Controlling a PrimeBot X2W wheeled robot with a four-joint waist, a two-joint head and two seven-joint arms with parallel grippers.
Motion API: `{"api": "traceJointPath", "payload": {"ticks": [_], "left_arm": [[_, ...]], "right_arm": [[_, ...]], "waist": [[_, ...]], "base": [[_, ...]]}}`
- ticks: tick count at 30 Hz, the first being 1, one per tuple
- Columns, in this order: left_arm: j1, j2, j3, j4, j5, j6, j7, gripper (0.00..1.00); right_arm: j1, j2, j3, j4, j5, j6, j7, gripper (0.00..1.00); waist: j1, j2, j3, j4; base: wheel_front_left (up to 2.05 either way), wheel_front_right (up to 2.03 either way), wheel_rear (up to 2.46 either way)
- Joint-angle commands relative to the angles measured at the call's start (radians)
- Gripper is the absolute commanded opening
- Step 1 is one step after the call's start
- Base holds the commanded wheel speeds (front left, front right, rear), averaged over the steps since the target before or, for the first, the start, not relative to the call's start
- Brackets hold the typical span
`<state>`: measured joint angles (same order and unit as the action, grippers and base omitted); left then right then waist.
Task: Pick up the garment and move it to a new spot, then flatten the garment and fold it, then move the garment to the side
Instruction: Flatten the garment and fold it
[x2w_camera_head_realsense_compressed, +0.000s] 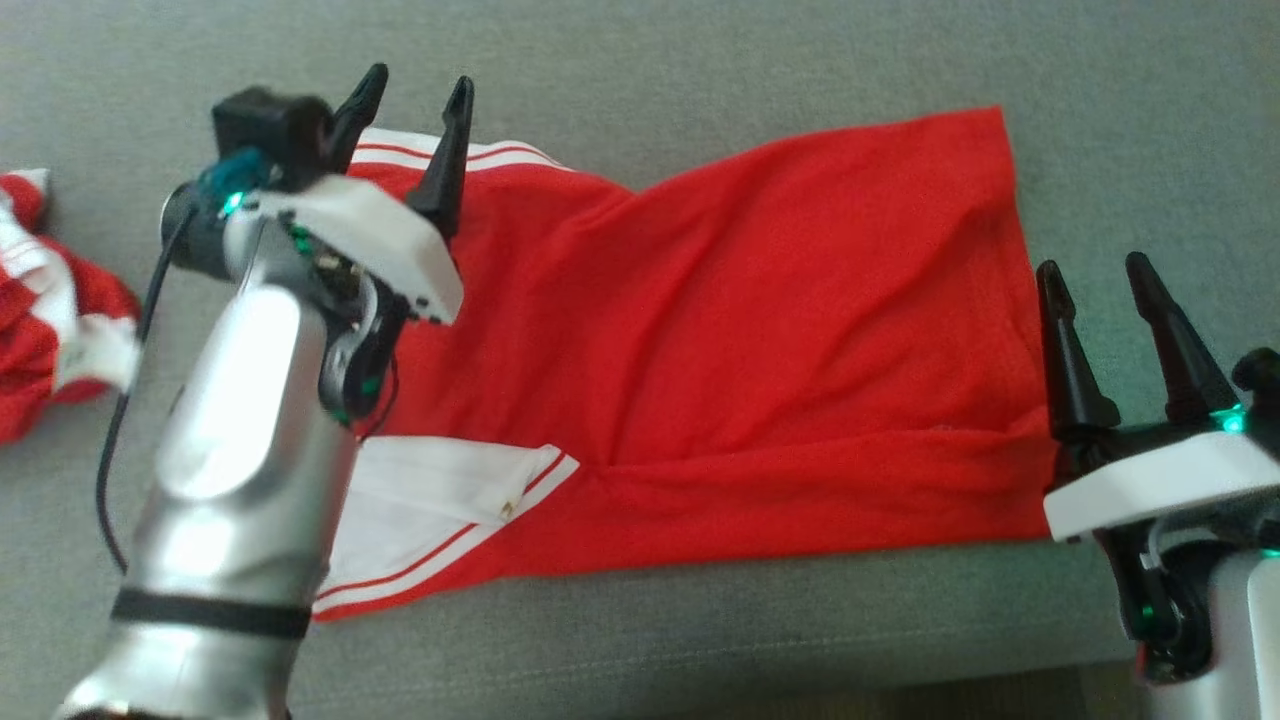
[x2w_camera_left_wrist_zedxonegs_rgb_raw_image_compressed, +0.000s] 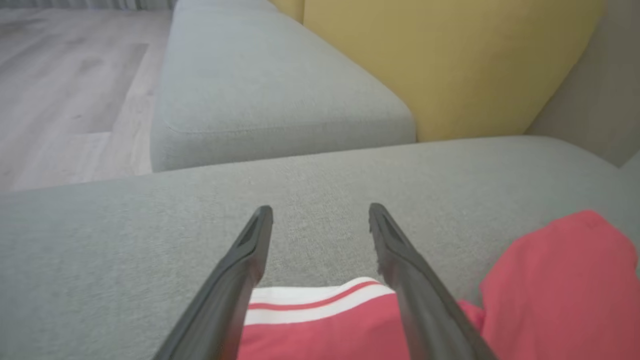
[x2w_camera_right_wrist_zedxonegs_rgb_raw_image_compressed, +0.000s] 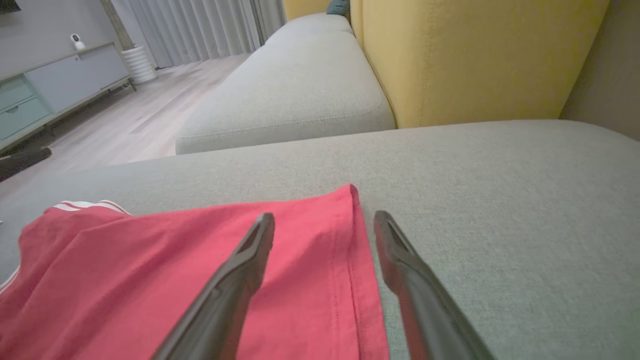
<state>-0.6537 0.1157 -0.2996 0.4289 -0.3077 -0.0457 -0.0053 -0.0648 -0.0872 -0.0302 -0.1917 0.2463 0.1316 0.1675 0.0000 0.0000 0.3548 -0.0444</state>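
- Grey fabric sofa seat (x2w_camera_head_realsense_compressed: 700, 60) carries two textiles: one red garment with white striped trim (x2w_camera_head_realsense_compressed: 760, 330) spread flat mid-seat, and one crumpled red-and-white cloth heap (x2w_camera_head_realsense_compressed: 45, 300) at the left edge.
- Two grippers, both spread open and empty: left gripper (x2w_camera_head_realsense_compressed: 418, 88) over the garment's far striped sleeve, right gripper (x2w_camera_head_realsense_compressed: 1092, 265) straddling its right hem.
- Bare seat lies beyond the garment toward the yellow back cushion (x2w_camera_right_wrist_zedxonegs_rgb_raw_image_compressed: 475, 55); a narrower strip runs along the front edge.

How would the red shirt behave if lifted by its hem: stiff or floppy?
Likely floppy: the red shirt lies in soft creases, so it would probably sag from the held point. It looks thin, so probably light. Pushed, it may bunch rather than slide on the woven grey cushion.
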Motion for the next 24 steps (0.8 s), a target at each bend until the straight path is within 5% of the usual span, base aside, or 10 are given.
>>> {"api": "traceJointPath", "payload": {"ticks": [1,9,19,21,22,24], "left_arm": [[-0.056,0.016,0.02,0.029,0.002,-0.007,0.014,1.0],[-0.192,0.007,-0.01,0.358,0.007,-0.016,0.123,1.0],[-0.225,-0.009,-0.063,0.532,0.012,-0.036,0.198,1.0],[-0.225,-0.011,-0.075,0.568,0.016,-0.037,0.22,0.84],[-0.225,-0.013,-0.079,0.584,0.016,-0.037,0.231,0.59],[-0.226,-0.016,-0.087,0.622,0.016,-0.036,0.261,0.24]], "right_arm": [[-0.021,-0.003,0.025,-0.028,-0.004,-0.001,-0.001,1.0],[-0.026,0.001,0.021,0.001,0.003,-0.001,-0.002,1.0],[-0.036,0.0,0.02,0.01,0.01,-0.001,0.007,1.0],[-0.039,-0.001,0.025,0.012,0.012,-0.001,0.009,1.0],[-0.04,-0.002,0.028,0.012,0.013,-0.001,0.01,1.0],[-0.042,-0.003,0.03,0.011,0.016,-0.001,0.012,1.0]], "waist": [[0.0,0.0,0.023,-0.019],[0.0,0.0,0.038,-0.03],[0.0,0.0,0.029,-0.023],[0.0,0.0,0.028,-0.027],[0.0,0.0,0.027,-0.03],[0.0,0.0,0.027,-0.036]], "base": [[0.0,0.0,0.0],[0.0,0.0,0.0],[0.0,0.0,0.0],[0.0,0.0,0.0],[0.0,0.0,0.0],[0.0,0.0,0.0]]}}
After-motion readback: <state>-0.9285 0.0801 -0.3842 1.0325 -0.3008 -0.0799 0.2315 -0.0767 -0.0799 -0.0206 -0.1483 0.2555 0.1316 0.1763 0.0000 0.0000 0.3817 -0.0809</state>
